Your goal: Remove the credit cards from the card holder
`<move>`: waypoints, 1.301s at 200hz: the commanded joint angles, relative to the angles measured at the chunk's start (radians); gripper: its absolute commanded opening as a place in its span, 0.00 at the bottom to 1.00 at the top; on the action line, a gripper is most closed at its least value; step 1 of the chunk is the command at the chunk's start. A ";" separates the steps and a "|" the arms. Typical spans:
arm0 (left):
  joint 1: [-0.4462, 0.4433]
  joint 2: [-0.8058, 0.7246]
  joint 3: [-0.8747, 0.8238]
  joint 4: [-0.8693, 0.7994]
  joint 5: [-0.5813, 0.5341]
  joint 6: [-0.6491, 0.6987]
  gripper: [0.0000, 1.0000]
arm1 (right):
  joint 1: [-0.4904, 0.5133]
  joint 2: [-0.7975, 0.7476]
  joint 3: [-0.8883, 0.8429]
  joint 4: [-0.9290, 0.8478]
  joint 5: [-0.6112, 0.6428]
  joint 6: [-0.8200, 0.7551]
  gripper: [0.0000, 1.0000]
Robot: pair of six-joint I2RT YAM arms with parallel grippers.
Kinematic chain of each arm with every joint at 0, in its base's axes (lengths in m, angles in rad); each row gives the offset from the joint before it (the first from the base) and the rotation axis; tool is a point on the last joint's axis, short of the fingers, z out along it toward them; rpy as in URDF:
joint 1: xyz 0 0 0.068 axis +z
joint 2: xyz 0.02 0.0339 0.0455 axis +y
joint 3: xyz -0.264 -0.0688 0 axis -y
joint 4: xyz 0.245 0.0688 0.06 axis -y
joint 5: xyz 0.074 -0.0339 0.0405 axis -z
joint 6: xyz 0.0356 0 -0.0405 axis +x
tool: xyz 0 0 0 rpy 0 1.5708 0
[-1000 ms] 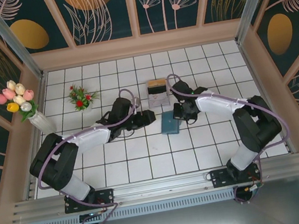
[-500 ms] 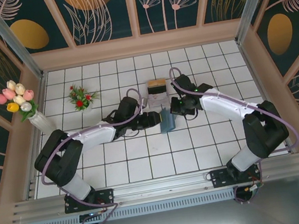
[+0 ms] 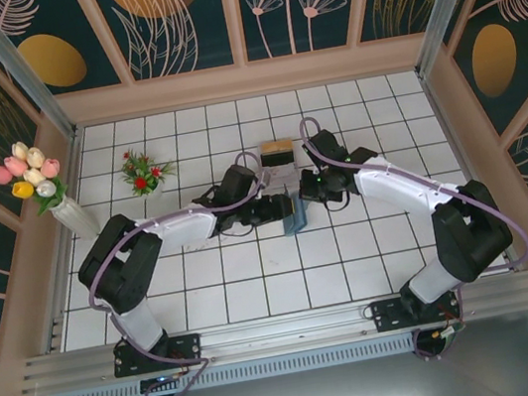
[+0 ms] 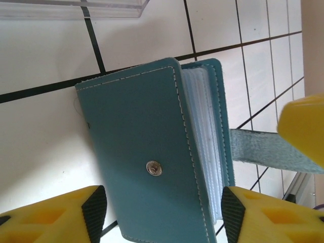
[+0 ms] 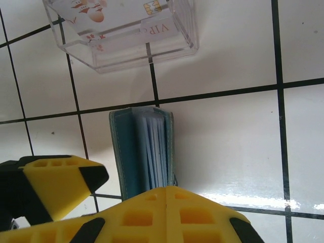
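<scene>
Tiled floor (image 3: 218,286), clear box (image 5: 121,35) reading "VIP"; left gripper (image 4: 162,207) wide astride card holder (image 4: 136,152), right gripper (image 5: 135,182) unclear.

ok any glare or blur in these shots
right wrist: white glare patch on the tiled floor right of the card holder; left wrist: card holder stitching sharp, its own yellow fingers soft and out of focus; top external: even, soft light

the left gripper (image 3: 281,207) and right gripper (image 3: 305,191) flank the standing card holder (image 3: 294,216), so there's barely any gap on either side of it. the clear stand (image 3: 277,153) hems it in from just behind. small flowers (image 3: 142,170) and a tulip vase (image 3: 37,182) block the far left. the near tiles (image 3: 258,289) lie open.
</scene>
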 commanded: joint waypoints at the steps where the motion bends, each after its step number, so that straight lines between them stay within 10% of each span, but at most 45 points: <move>1: -0.010 0.030 0.047 -0.058 -0.007 0.019 0.62 | -0.003 -0.031 0.013 0.018 -0.023 -0.008 0.04; 60: -0.009 0.065 0.105 -0.137 -0.052 0.023 0.64 | -0.002 -0.030 0.010 0.012 -0.021 -0.009 0.04; 203: -0.009 0.039 0.192 -0.397 -0.333 0.047 0.35 | -0.003 -0.008 -0.006 -0.045 0.103 0.019 0.04; 260: -0.010 0.046 0.158 -0.295 -0.241 0.017 0.15 | -0.017 -0.003 -0.027 -0.004 0.052 0.005 0.13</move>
